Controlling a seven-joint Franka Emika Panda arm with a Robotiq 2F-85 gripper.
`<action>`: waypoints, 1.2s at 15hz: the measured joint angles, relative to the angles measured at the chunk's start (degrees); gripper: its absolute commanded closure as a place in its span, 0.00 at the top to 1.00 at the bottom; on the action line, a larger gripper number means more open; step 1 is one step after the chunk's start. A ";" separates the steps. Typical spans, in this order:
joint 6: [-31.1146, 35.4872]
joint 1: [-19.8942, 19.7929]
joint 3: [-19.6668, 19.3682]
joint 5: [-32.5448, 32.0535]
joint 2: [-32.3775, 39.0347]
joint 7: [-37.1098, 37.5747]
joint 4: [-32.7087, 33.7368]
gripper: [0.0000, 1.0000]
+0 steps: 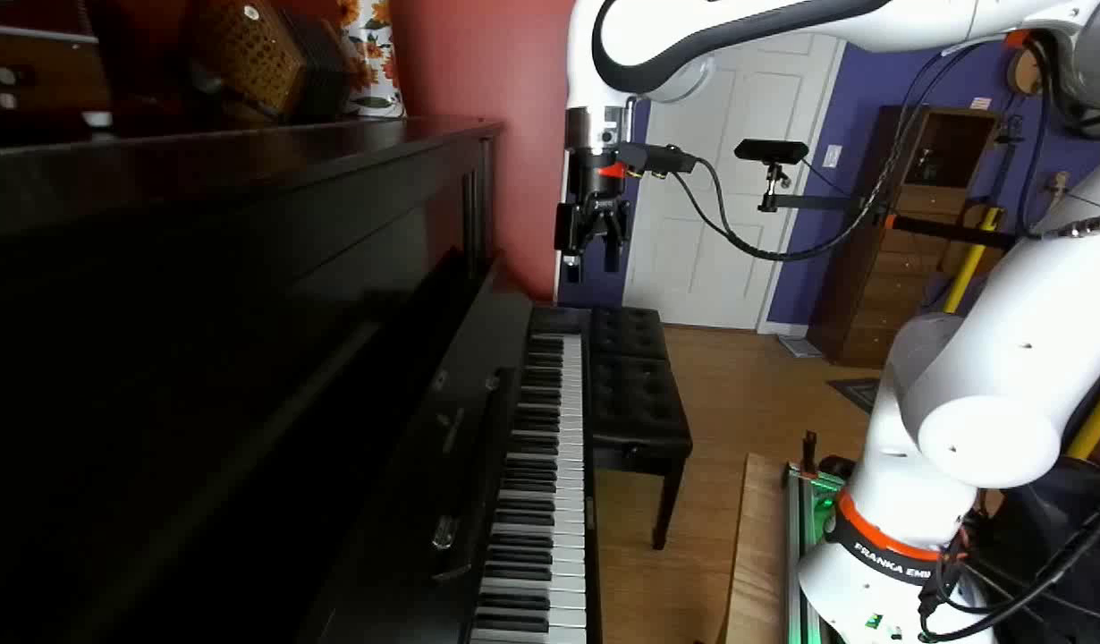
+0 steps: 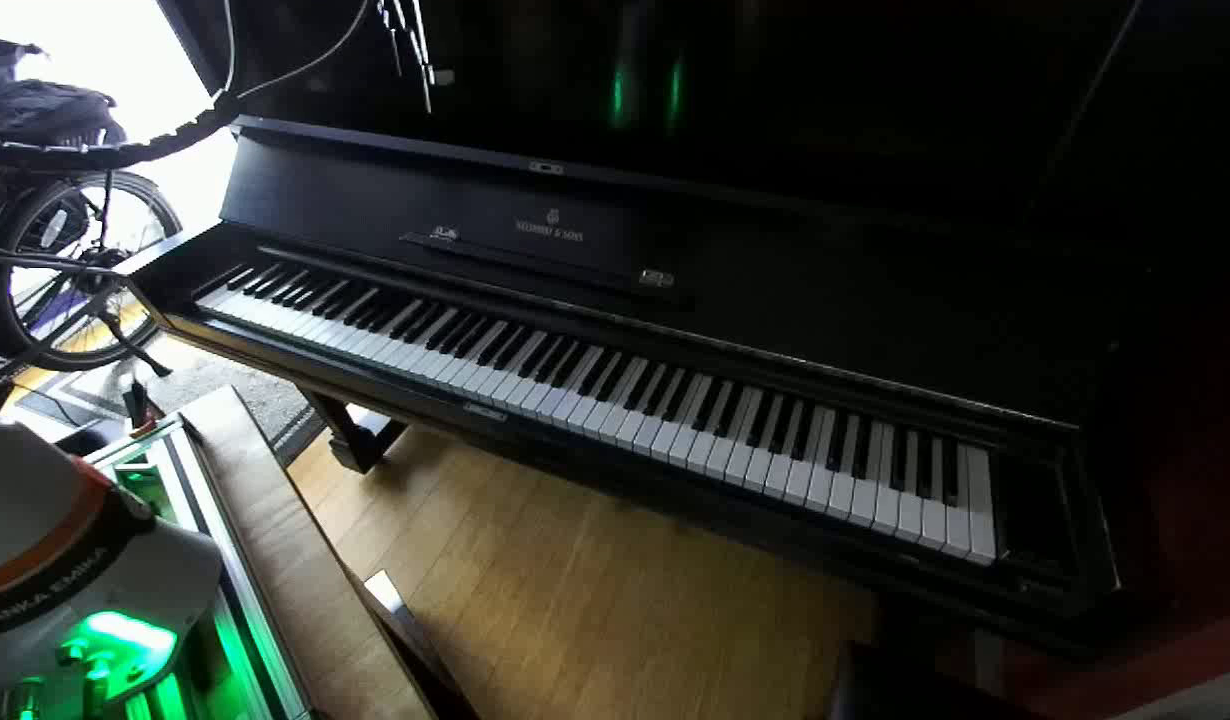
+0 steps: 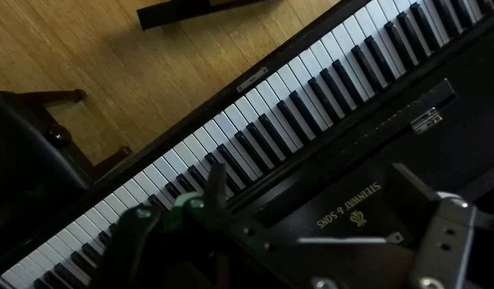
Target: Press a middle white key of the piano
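Observation:
The glossy black piano point(image 1: 335, 268) shows in both exterior views point(image 2: 855, 320) and in the wrist view point(image 3: 472, 144), with its lid up. Its row of white keys point(image 1: 569, 501) with black keys between them is uncovered; the white keys also show in an exterior view point(image 2: 575, 408) and in the wrist view point(image 3: 227, 122). My gripper point(image 1: 593, 266) hangs well above the keyboard, pointing down, touching nothing. In the wrist view the gripper point(image 3: 309, 170) is open, with its fingers wide apart over the key lid and lettering, and nothing between them. Its lower parts hide some keys at lower left.
A black padded bench point(image 1: 639, 402) stands beside the piano's far end. The robot base stands on a metal frame point(image 2: 305, 580). A camera on a mount point(image 1: 772, 152) stands behind the arm. A squeezebox point(image 1: 255, 54) sits on the piano top. A bicycle point(image 2: 85, 270) stands beyond.

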 measured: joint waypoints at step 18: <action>15.87 -0.69 -2.27 -8.05 18.99 -27.64 -8.09 1.00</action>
